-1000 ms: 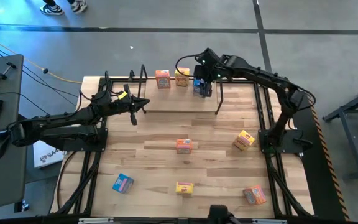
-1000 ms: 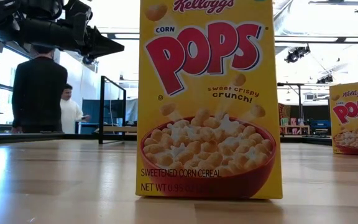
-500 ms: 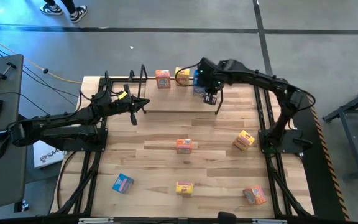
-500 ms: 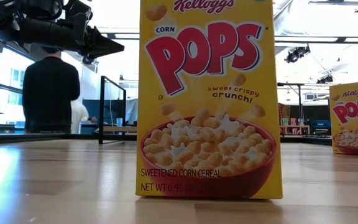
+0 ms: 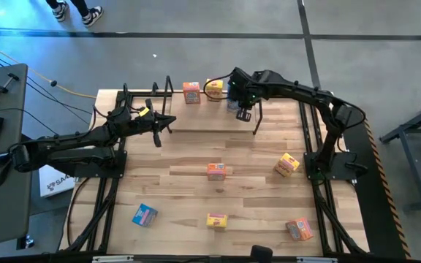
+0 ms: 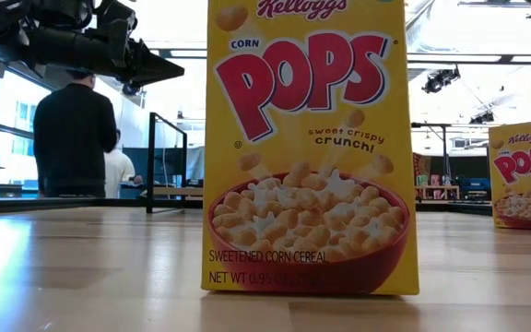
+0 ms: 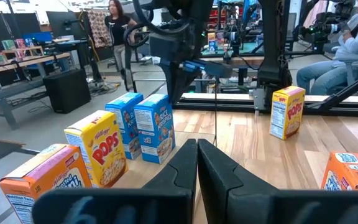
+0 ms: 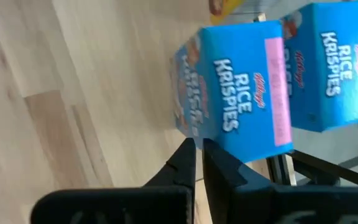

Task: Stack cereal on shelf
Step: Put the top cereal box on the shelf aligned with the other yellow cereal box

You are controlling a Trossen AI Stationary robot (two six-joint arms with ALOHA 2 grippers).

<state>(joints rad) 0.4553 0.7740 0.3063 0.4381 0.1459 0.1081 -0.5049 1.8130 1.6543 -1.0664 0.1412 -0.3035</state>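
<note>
Wood tabletop (image 5: 196, 157) | shelf (image 5: 196, 124) at far edge: Rice Krispies boxes (image 7: 154, 127), Pops box (image 7: 101, 148), orange box (image 5: 191, 92) in a row | right gripper (image 5: 244, 113) by them, fingers closed, empty | left gripper (image 5: 168, 123) closed, idle | Corn Pops box (image 6: 310, 148) blocks low view; top cropped

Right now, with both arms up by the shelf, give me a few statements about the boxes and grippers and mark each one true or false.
1. Two blue boxes stand side by side on the shelf. True.
2. The left gripper holds a yellow box. False: it is shut on nothing, near the shelf's left end.
3. Five loose boxes sit on the tabletop, off the shelf. True.
4. The right gripper hangs over the table's near edge. False: it is at the shelf, right by the blue boxes.
</note>
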